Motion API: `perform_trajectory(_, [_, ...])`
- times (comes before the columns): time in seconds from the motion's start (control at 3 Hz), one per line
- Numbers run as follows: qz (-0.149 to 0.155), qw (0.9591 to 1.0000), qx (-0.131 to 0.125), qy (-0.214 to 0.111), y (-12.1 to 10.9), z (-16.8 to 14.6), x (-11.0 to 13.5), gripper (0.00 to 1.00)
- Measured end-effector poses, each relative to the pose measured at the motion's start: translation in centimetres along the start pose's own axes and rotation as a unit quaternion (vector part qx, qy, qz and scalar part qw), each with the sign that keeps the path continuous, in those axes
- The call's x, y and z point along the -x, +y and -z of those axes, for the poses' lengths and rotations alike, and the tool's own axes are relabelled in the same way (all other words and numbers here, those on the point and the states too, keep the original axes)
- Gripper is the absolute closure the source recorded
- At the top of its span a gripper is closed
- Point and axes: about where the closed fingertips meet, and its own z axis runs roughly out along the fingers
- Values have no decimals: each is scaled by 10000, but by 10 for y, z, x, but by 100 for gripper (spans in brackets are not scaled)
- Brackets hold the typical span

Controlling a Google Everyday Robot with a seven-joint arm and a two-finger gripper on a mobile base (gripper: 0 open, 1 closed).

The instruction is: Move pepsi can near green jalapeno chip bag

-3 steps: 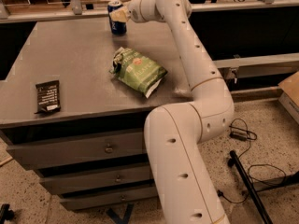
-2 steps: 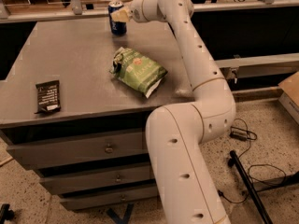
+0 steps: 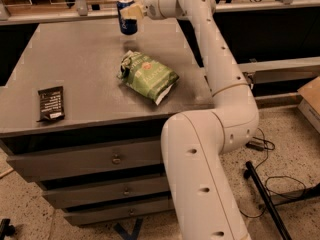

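Observation:
The pepsi can (image 3: 127, 17), dark blue with a silver top, is at the back of the grey table (image 3: 75, 69). My gripper (image 3: 133, 11) is shut on its upper right side and holds it upright, seemingly just above the tabletop. The green jalapeno chip bag (image 3: 148, 77) lies flat in the middle right of the table, a short way in front of the can. My white arm reaches over the table's right edge from the front.
A flat black wrapper (image 3: 51, 103) lies near the table's front left. The table has drawers (image 3: 100, 159) below its top. A rail (image 3: 60, 16) runs behind the table. Cables and a black stand (image 3: 265, 194) lie on the floor at the right.
The gripper and the pepsi can have risen a little at the back of the table. The chip bag and black wrapper have not moved.

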Motion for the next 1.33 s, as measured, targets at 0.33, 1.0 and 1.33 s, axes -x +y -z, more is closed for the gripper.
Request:
perform_trajectory(0.33, [86,9997,126,-198,2,27,24,100])
perform_trajectory(1.0, [145,9990,-172,-384,-23,66,38,100])
perform_trajectory(1.33, [107,9993,-113,-351,-21,66,33,100])
